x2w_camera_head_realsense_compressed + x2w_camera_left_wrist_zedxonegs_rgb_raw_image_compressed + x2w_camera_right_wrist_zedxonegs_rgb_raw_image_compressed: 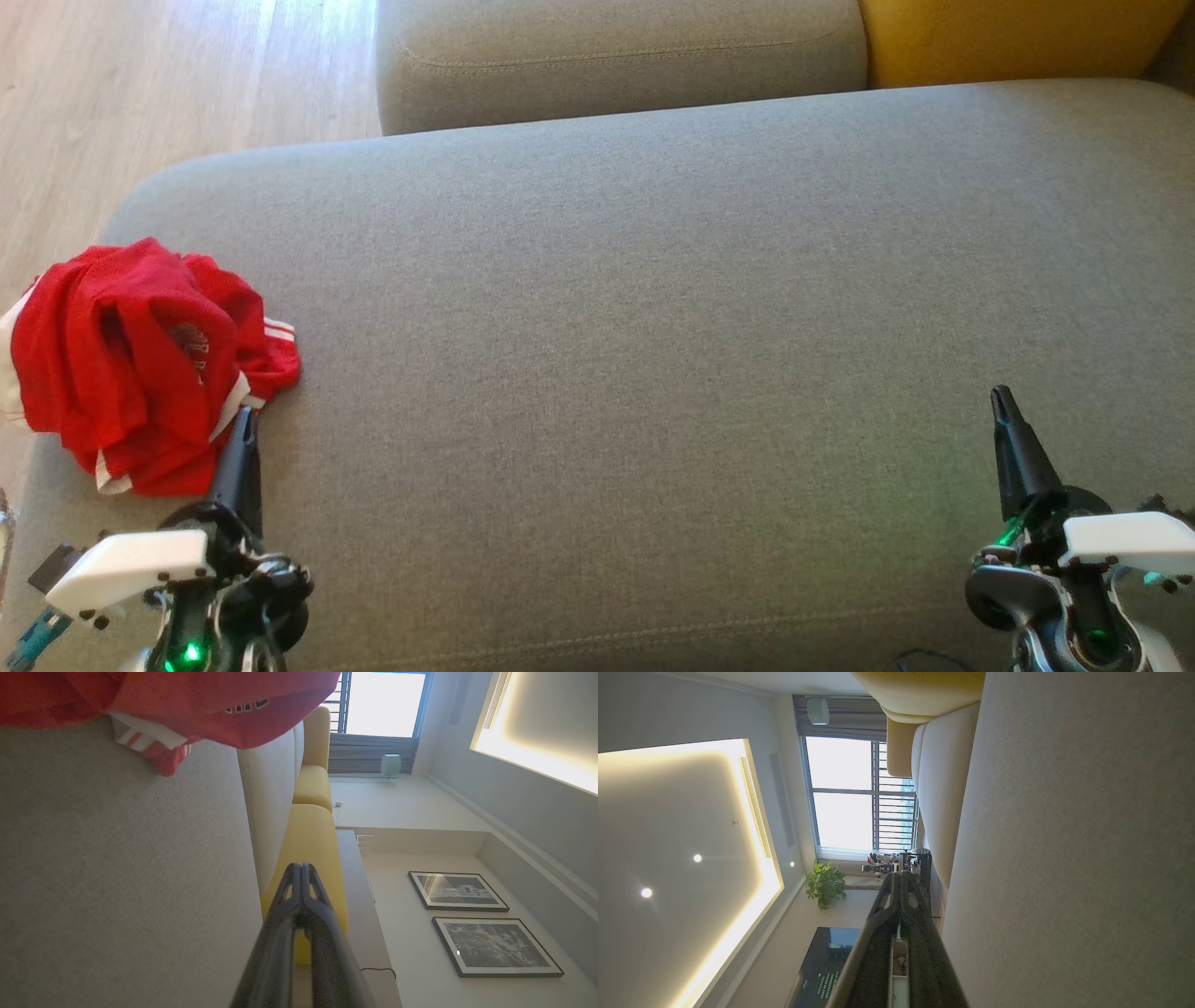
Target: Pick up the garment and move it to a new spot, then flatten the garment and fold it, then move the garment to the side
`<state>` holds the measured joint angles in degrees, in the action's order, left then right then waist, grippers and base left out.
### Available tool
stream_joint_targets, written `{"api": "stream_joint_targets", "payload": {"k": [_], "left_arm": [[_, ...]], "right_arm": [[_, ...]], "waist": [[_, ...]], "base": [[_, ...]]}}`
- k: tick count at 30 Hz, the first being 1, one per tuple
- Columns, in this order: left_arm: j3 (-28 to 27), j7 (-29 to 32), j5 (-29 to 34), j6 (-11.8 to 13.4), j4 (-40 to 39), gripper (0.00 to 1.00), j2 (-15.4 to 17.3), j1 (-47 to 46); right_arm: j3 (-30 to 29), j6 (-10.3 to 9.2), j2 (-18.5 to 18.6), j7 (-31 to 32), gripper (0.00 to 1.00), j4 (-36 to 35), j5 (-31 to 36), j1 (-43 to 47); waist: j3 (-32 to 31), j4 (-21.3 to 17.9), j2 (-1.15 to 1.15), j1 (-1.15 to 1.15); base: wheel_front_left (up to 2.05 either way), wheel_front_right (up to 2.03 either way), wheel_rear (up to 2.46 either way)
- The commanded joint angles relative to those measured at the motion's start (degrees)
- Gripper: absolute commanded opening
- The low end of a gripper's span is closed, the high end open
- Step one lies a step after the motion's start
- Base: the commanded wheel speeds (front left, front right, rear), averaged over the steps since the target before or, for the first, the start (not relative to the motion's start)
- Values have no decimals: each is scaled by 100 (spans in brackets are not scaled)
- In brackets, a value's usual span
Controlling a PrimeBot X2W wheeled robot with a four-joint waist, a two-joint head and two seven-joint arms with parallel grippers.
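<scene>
A crumpled red garment (140,364) with white stripes lies in a heap at the left end of the grey sofa seat (653,355). My left gripper (245,415) is shut, empty, with its tips right at the garment's near right edge. The left wrist view has the red garment (210,704) along its top edge, above the shut left gripper (300,867). My right gripper (1002,394) is shut and empty, low at the right over bare cushion, far from the garment. In the right wrist view the right gripper (900,875) has its fingers pressed together.
A grey back cushion (616,56) and a yellow cushion (1018,37) stand behind the seat. Wooden floor (140,84) lies to the left, past the seat's rounded edge. The broad middle and right of the seat is bare fabric.
</scene>
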<state>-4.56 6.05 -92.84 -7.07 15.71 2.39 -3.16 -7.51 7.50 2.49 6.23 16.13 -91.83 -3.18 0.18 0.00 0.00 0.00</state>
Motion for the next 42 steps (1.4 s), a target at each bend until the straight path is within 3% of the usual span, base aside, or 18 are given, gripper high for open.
{"api": "stream_joint_targets", "payload": {"k": [1,24,25,28,42], "left_arm": [[-193,42,65,-42,-168,0,49,-302],[-193,42,65,-42,-168,0,49,-302],[3,-4,-3,3,18,100,-3,4],[17,-11,-2,11,276,100,-33,159],[-110,-246,244,5,127,100,-24,170]], "right_arm": [[102,-1,39,23,0,-211,-36,-300],[102,-1,39,23,0,-211,-36,-300],[3,0,-1,-2,100,18,0,2],[30,0,-24,-4,100,279,1,133],[146,0,-17,-241,100,218,381,9]], "waist": [[0,0,0,0],[0,0,0,0],[0,0,0,0],[1,0,0,0],[-28,-16,0,0]], "base": [[0,0,0],[0,0,0],[0,0,0],[0,0,0],[0,0,0]]}}
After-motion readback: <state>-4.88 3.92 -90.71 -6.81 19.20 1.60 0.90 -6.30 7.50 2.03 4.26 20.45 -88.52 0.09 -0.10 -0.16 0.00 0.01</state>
